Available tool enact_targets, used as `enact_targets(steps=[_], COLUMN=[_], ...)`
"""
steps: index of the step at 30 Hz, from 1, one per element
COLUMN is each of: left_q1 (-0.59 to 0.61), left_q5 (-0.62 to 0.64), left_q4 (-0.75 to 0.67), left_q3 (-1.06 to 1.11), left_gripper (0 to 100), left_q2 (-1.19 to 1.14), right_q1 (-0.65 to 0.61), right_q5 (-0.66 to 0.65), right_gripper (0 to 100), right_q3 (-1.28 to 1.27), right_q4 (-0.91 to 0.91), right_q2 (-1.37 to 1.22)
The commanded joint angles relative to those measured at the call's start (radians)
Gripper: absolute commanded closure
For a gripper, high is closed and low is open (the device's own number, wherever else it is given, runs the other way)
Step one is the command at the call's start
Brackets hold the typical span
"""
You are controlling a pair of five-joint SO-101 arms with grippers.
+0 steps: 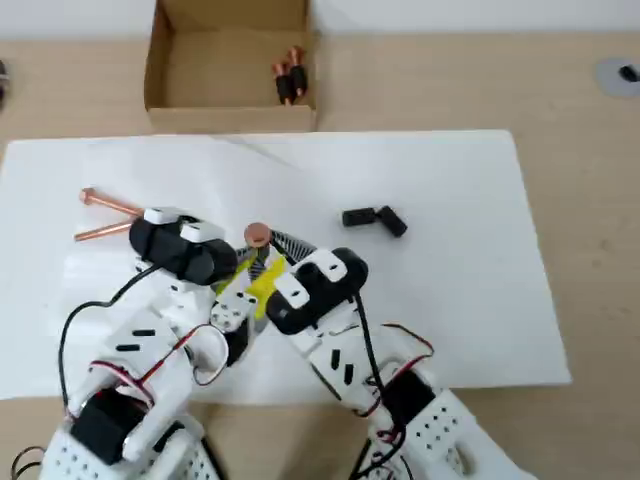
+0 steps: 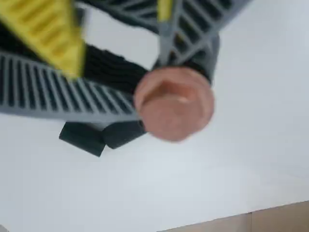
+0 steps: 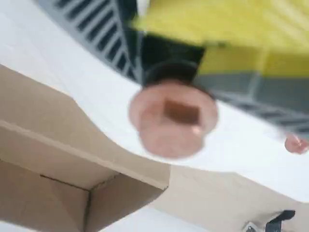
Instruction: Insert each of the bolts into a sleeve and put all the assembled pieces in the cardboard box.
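A copper bolt is held above the white mat between my two grippers, its head facing both wrist cameras. Its shank sits in a black sleeve. My left gripper is shut on that sleeve. My right gripper is shut on the sleeve just behind the head. Two loose bolts lie at the mat's left. Two loose sleeves lie to the right, also seen in the left wrist view. The cardboard box at the back holds assembled pieces.
The box's wall is close behind the held bolt in the right wrist view. Bare wooden table surrounds the mat. A grey round fitting is set in the table at the far right.
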State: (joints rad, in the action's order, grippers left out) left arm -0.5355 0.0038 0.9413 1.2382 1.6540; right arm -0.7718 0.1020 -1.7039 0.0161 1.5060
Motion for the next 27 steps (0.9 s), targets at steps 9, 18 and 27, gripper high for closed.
enact_targets(steps=[9, 18, 27], left_q1=[0.218, 0.387, 0.453], left_q5=[-0.068, -0.069, 0.008], left_q4=[0.115, 0.144, 0.313], left_q3=[-0.064, -0.124, -0.290], left_gripper=[77, 77, 77], left_q2=[-0.015, -0.010, -0.016], right_q1=[-0.008, 0.002, 0.079], right_q5=[0.009, 0.003, 0.002], right_gripper=[98.8, 98.8, 98.8], right_q3=[0.004, 0.027, 0.303], right_q4=[-0.005, -0.005, 0.123], right_q2=[0.027, 0.016, -0.185])
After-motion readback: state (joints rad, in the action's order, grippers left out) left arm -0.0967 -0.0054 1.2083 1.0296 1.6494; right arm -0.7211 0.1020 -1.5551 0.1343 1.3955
